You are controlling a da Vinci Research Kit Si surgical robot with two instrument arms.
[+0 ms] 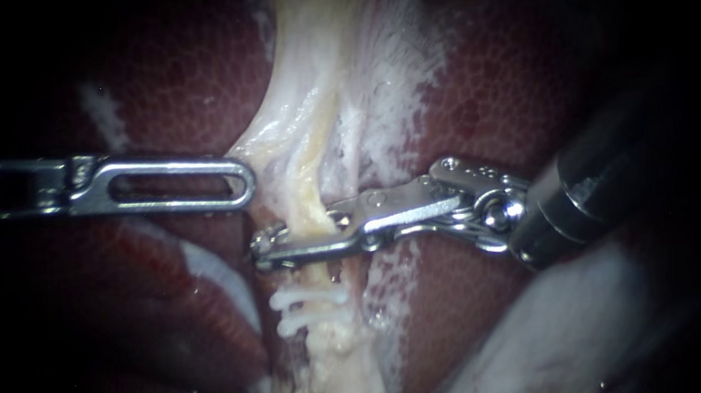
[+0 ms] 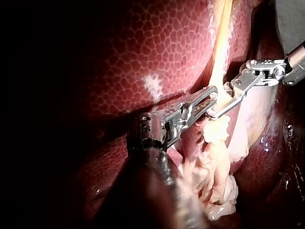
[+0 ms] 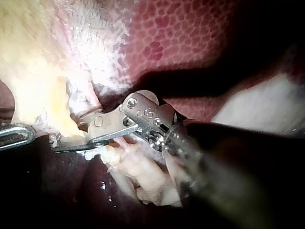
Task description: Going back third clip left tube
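The right instrument [image 1: 288, 246], bright jointed metal on a dark shaft, reaches across the tube [image 1: 311, 192]. Its two slim jaws stand a little apart, a narrow gap showing between them, and the tube runs through that gap; they hold nothing. The tube is a pale yellow, waxy cord set in a sheet of white, fibrous tissue [image 1: 375, 73] that fans out over the liver [image 1: 165, 78], whose dark red surface is finely cobbled. Just below the jaws, two white clips [image 1: 308, 298] sit across the tube, one under the other, each a small ribbed bar (only two can be made out for certain). The left instrument [image 1: 242, 182] lies level, well clear of the clips. Its long slotted jaws lie together and its rounded tip grips the edge of the white tissue beside the tube, drawing it aside.
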